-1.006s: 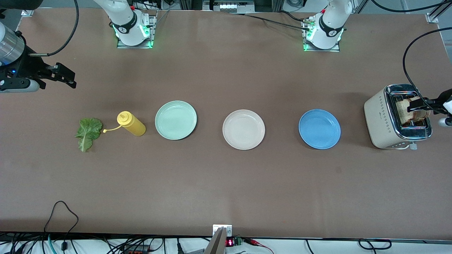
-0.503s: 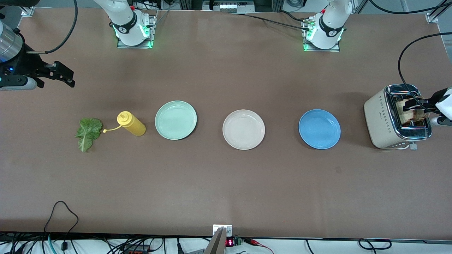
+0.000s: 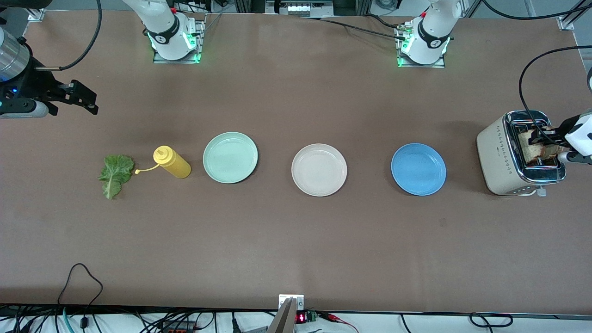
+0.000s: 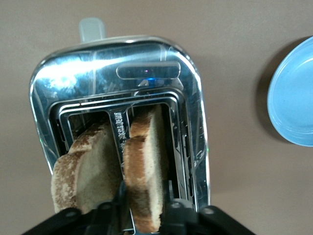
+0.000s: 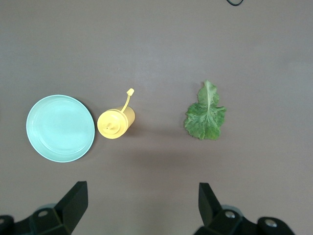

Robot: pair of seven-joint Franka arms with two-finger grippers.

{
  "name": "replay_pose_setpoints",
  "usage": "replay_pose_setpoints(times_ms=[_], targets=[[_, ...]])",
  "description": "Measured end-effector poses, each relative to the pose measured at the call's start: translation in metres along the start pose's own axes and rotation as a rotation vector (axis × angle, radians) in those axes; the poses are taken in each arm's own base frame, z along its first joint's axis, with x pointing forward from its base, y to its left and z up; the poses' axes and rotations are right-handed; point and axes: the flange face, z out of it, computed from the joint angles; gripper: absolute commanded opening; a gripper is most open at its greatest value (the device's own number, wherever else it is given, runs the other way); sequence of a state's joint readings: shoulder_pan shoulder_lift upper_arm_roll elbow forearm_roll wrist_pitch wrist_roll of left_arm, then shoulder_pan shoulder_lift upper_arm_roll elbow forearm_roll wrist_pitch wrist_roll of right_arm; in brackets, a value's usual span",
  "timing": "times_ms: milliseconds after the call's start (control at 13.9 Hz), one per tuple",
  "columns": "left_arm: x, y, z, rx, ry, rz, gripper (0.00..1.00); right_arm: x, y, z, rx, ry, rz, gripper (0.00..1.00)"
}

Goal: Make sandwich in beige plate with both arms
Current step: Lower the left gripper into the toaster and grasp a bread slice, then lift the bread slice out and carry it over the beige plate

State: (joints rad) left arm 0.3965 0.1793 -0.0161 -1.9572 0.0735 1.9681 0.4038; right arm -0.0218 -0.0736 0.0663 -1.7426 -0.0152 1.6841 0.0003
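left gripper point(image 4: 142, 215) pinching a browned bread slice point(image 4: 145, 171) standing in the chrome-topped toaster point(image 3: 502, 157)
right gripper point(image 5: 142, 205) hanging spread wide over ruffled lettuce leaf point(image 5: 206, 113); round beige plate point(image 3: 319, 169) sitting bare mid-table, well apart from both

Probably a robotics lab: arm bases point(image 3: 175, 39) bolted to a brown table point(image 3: 296, 245), cables point(image 3: 83, 319) trailing off its edge.
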Motion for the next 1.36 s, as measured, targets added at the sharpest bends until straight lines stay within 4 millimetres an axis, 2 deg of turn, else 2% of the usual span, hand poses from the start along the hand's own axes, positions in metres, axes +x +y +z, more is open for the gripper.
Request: replay_pose_setpoints(times_ms=[287,431,646,934,1149,1365], targets=[[-0.002,-0.003,0.001,-0.003,-0.003,-0.007,0.01,0.0,0.0,0.0,0.0,0.001,0.0,1.0],[-0.001,-0.001,-0.005,-0.006,-0.013,-0.002,0.01,0.0,0.0,0.0,0.0,0.001,0.0,1.0],[0.001,0.002,-0.033,-0.012,-0.031,0.006,0.01,0.0,0.0,0.0,0.0,0.0,0.0,1.0],[0.0,0.014,-0.086,-0.022,-0.063,0.026,0.0,0.0,0.0,0.0,0.0,0.0,0.0,1.0],[0.002,0.044,-0.124,-0.02,-0.066,0.078,0.0,0.0,0.0,0.0,0.0,-0.001,0.0,1.0],[0.016,0.093,-0.141,-0.046,-0.046,0.16,0.0,0.0,0.0,0.0,0.0,-0.001,0.0,1.0]])
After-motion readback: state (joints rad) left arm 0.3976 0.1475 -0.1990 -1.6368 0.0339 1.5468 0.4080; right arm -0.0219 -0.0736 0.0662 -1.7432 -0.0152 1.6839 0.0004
